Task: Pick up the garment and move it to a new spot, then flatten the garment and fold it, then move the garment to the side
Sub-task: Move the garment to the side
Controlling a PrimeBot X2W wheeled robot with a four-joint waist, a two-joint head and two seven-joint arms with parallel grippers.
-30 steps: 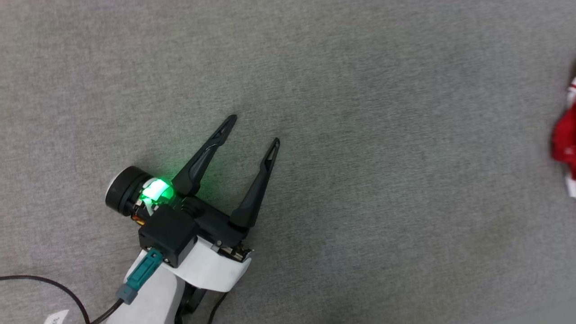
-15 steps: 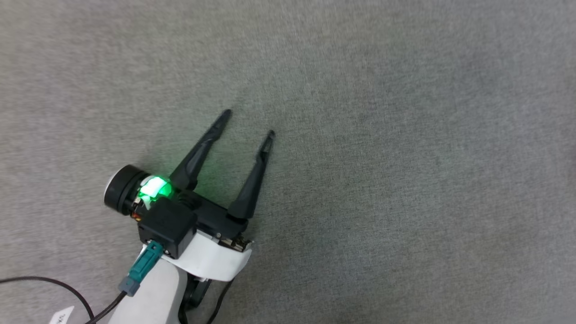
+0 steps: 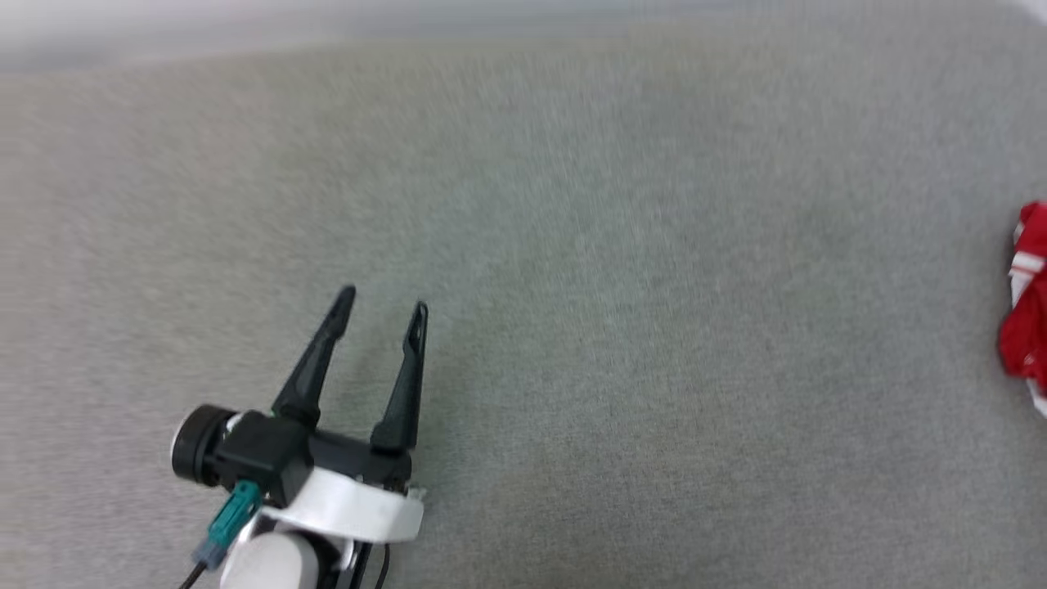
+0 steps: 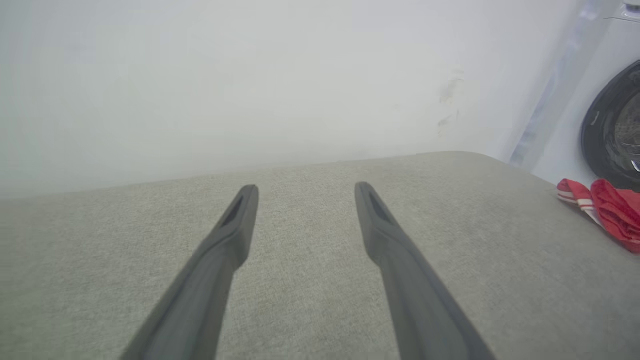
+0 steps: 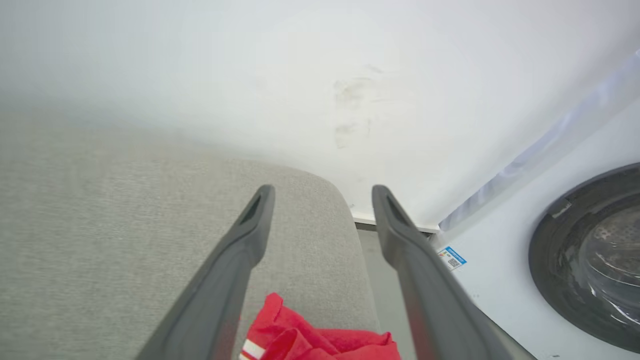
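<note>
Left end effector (image 3: 383,298) hovers over the grey worktop (image 3: 654,343), fingers spread and empty, pointing toward a white wall (image 4: 250,75). Right end effector (image 5: 323,190), fingers likewise spread, hangs above the crumpled red jersey (image 5: 310,335) at the worktop's right corner, near a washer (image 5: 590,260).

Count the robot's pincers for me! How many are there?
2. The left pincer is open over the grey cushion, lower left in the head view. The right pincer is open over the red garment at the cushion's right end, by the washing machine.
</note>
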